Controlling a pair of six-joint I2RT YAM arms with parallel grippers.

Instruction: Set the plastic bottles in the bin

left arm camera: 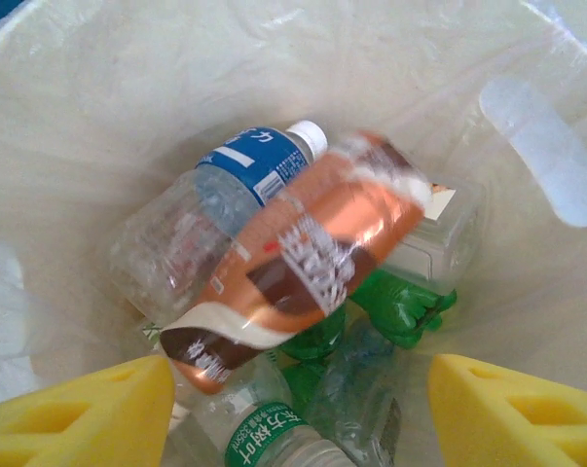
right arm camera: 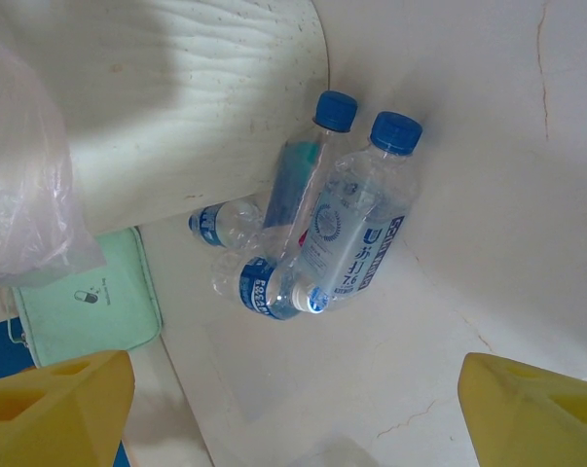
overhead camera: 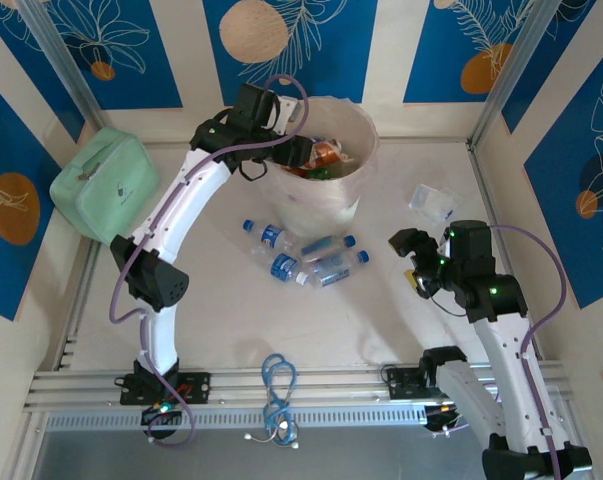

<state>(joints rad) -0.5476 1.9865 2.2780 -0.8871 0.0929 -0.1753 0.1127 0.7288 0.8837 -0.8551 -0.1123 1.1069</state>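
Bin: round cream wastebasket [overhead camera: 326, 200] with a clear bag liner, at the table's far side.
Bottles inside: blurred orange-and-brown labelled plastic bottle [left arm camera: 312, 263] on top of a clear blue-labelled, white-capped bottle [left arm camera: 244, 175] and crumpled green bottles [left arm camera: 400, 306].
Bottles outside: four clear bottles, three blue-capped and one white-capped, huddled on the table just beside the bin's near wall.
Writing: white characters on the blue label and on a green label [left arm camera: 264, 433], not legible.
Left gripper [left arm camera: 298, 362]: over the bin, yellow fingers apart, clamping nothing.
Right gripper [right arm camera: 295, 358]: spread wide, empty.
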